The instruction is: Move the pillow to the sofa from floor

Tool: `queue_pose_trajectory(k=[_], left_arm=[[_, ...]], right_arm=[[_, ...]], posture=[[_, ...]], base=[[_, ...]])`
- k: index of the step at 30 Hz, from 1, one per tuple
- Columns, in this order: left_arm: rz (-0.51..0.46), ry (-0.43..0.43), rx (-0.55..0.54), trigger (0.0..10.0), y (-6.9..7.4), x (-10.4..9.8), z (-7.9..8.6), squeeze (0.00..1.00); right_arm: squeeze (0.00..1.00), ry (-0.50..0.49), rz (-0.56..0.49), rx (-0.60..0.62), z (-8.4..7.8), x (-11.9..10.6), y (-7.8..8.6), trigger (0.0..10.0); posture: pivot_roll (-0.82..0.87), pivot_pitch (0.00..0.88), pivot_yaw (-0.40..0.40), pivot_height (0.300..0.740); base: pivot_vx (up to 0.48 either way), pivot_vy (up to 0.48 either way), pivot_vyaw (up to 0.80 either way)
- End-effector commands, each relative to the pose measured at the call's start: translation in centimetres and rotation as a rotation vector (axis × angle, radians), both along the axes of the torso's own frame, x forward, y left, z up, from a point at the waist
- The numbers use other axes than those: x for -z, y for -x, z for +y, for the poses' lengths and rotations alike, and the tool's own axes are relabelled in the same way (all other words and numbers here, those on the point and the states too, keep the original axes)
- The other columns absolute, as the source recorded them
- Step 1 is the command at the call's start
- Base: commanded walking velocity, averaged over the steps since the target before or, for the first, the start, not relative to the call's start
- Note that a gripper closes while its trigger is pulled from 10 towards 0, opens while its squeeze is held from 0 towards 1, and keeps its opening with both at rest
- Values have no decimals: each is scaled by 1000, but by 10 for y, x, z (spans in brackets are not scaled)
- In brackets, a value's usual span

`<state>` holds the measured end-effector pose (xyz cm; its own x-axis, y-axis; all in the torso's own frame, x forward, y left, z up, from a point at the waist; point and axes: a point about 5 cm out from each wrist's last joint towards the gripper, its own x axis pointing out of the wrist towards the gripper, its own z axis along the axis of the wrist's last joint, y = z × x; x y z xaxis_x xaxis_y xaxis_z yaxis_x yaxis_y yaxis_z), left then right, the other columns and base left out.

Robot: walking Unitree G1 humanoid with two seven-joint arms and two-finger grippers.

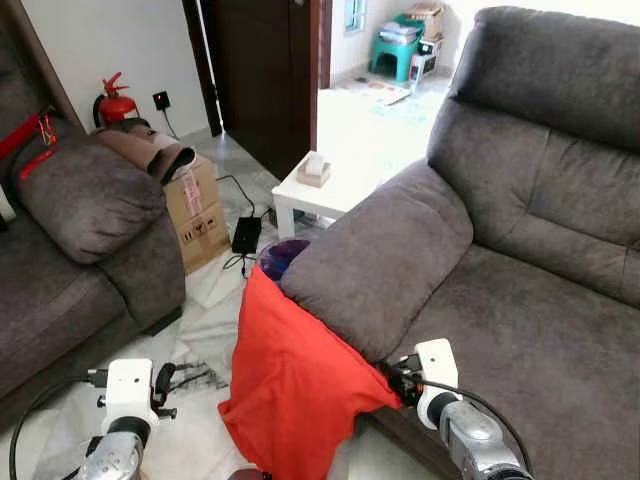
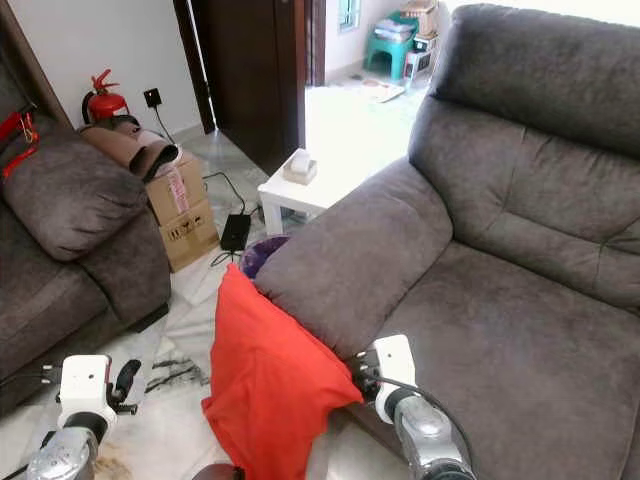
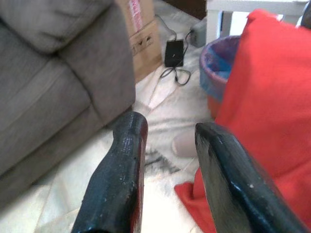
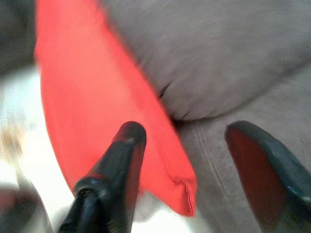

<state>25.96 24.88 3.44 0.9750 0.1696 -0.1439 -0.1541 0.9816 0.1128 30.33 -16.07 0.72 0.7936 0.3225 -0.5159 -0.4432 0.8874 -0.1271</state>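
Reaching for the red pillow (image 1: 290,390) with both grippers spread.
My right gripper (image 4: 187,145) straddled its corner, left gripper (image 3: 167,160) alongside.

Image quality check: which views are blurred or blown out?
Right wrist view: motion-blurred, pillow and sofa smeared. Left wrist view: fingers soft, floor glare. Eye views: sharp, but the doorway floor is overexposed.
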Motion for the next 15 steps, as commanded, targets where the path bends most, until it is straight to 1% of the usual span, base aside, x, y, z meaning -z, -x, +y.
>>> queue_pose_trajectory(k=[1,3,4,5,7,10,11,12,15], left_arm=[[-40,-23,30,10000,-8,-15,2,0],[-61,-53,74,10000,-11,-25,0,0],[-66,-67,90,10000,-12,-29,0,0],[-66,-67,90,10000,-12,-29,0,0],[-90,-73,101,10000,-15,-41,4,0],[-126,-72,100,10000,-14,-57,8,0],[-126,-72,100,10000,-14,-57,8,0],[-133,-67,101,10000,-12,-61,7,0],[-139,-62,108,10000,-9,-67,3,0]], right_arm=[[1000,129,-28,-129,3,-6,-5,10000],[1000,236,-21,-244,4,-6,-5,10000],[1000,266,-11,-283,4,-5,-4,10000],[1000,266,-11,-283,4,-5,-4,10000],[1000,293,1,-326,6,-7,-6,10000],[1000,340,-11,-335,8,-9,-9,10000],[1000,340,-11,-335,8,-9,-9,10000],[1000,364,-9,-345,7,-9,-10,10000],[1000,369,-9,-316,4,-11,-12,10000]], posture=[[191,161,29,640],[199,179,30,640],[199,179,30,640],[199,179,30,640],[227,198,32,640],[246,222,36,640],[246,222,36,640],[260,234,37,640],[268,238,38,640]], base=[[0,0,0],[0,0,0],[0,0,0],[0,0,0],[0,0,0],[0,0,0],[0,0,0],[0,0,0],[0,0,0]])
